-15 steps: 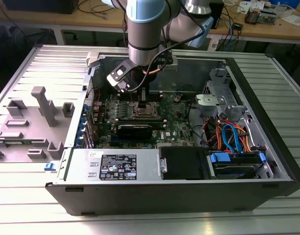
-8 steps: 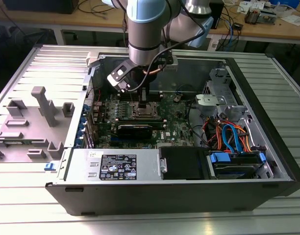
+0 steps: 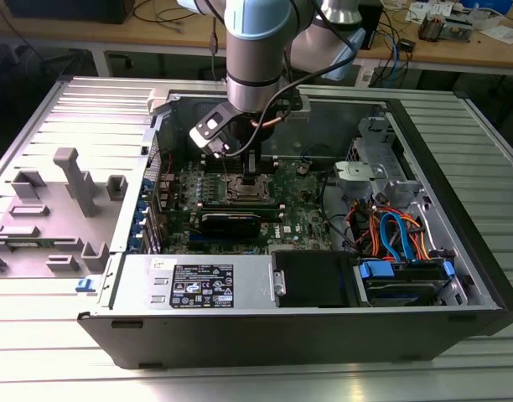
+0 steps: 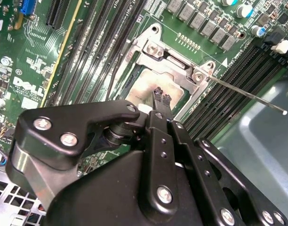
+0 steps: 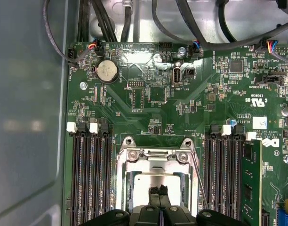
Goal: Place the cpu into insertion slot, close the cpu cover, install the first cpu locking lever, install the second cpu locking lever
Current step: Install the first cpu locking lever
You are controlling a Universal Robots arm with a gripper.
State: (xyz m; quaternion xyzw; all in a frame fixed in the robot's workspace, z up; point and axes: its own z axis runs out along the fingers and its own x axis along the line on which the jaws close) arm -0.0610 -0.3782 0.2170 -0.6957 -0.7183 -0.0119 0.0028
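Already the cpu sits in the insertion slot, directly beneath the pincer. The pincer's fingertips are drawn narrow together (nothing shows between them), at or just above the chip's metal top. Around those tips the cpu cover lies down over the socket. Just beside the pincer, a thin locking lever juts out above the memory slots.

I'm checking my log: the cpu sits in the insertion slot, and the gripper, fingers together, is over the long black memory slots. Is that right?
One detail is wrong. The gripper, fingers together, is over the cpu itself, not over the memory slots, which lie off to the side of it. The first wrist view shows this. The rest stands.
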